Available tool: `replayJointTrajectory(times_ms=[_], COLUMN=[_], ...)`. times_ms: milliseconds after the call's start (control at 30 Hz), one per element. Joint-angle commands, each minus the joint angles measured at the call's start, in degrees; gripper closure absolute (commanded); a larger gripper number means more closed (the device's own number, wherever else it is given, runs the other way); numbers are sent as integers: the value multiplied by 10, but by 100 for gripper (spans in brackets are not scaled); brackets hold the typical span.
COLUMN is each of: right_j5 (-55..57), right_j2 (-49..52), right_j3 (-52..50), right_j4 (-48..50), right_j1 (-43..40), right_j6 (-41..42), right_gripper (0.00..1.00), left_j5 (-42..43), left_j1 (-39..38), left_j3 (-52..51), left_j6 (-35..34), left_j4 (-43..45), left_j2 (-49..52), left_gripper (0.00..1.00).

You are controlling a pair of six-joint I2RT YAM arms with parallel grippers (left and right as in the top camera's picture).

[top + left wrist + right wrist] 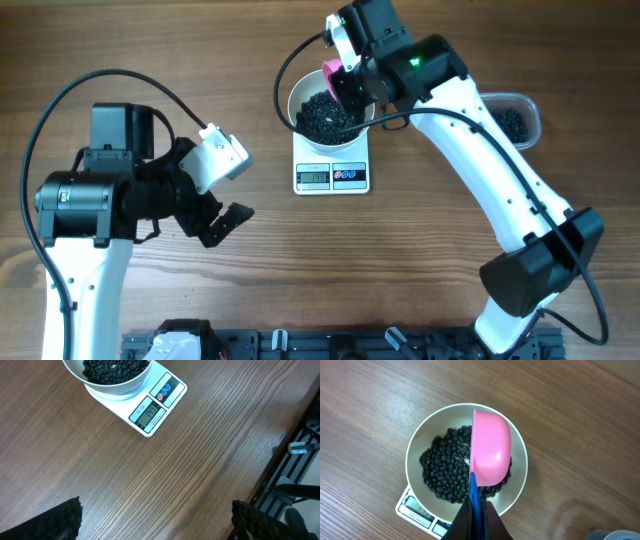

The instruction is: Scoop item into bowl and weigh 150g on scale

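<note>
The white bowl [296, 100] stands on the small white scale [332, 177] and holds a dark heap of the item, black beans [325, 115]. My right gripper [350, 85] is shut on the blue handle [475, 495] of a pink scoop [490, 445], which is turned on its side over the beans [445, 470] inside the bowl [517, 485]. My left gripper [225, 225] hangs open over bare table, well to the left of the scale. In the left wrist view its fingertips [60, 522] frame empty wood, with the scale [155, 407] and the bowl [115, 389] far ahead.
A clear plastic tub [515, 120] with more black beans stands at the right, beyond the right arm's white link [490, 160]. A black rail [330, 345] runs along the table's front edge.
</note>
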Motion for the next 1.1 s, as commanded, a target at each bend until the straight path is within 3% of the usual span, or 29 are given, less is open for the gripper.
replayJointTrajectory(times_ms=[0,1067], right_j5=[3,8], right_j2=[-16,-3], right_j3=[6,-2], right_j4=[9,-14], right_j1=[2,7], right_j6=[14,89], right_gripper=[96,96], left_j5=[5,5], left_j1=[5,5], left_j3=[9,9], left_j6=[9,9], left_j4=[1,1], left_j2=[-5,-5], left_gripper=[0,0])
